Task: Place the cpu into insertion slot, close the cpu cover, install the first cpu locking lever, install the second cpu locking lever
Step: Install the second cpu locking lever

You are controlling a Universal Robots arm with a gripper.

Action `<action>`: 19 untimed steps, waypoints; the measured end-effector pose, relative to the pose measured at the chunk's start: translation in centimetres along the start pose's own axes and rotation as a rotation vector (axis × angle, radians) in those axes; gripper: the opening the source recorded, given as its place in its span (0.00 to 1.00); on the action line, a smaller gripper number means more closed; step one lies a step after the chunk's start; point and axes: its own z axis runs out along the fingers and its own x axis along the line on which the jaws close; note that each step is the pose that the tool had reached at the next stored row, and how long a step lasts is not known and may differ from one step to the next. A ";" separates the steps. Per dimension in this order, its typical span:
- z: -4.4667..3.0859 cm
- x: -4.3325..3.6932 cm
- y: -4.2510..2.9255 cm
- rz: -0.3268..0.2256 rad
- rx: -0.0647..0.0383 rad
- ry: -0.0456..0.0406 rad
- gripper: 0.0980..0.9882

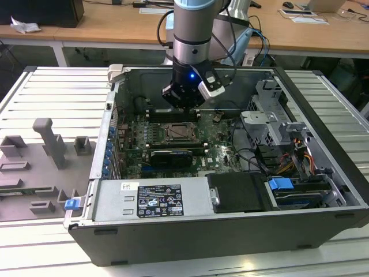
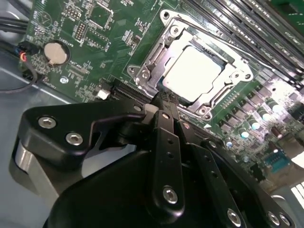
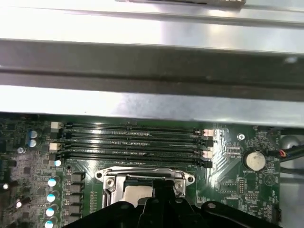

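Exterior view: the hand (image 1: 183,103) hung inside the open case, the insertion slot (image 1: 183,133) at its six o'clock. Second wrist view: the cpu (image 2: 192,72) sat seated in the slot under the cpu cover (image 2: 161,52), just past the fingertips; gripper shut and empty.

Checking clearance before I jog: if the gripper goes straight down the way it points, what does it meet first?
Most likely the cpu cover at the socket edge nearest the gripper, with the cpu just beyond; depth is unclear.

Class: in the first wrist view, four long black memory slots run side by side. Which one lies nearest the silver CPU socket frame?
The last memory slot, the one directly bordering the socket frame; the other three lie beyond it, toward the metal case wall.
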 end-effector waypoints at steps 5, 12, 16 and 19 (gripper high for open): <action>-0.18 0.02 -0.56 0.000 0.000 0.0000 0.01; -0.30 0.10 -2.43 0.000 0.000 0.0000 0.01; -0.37 0.15 -3.75 0.000 -0.006 -0.0004 0.01; -0.44 0.19 -4.74 0.001 -0.041 -0.0007 0.01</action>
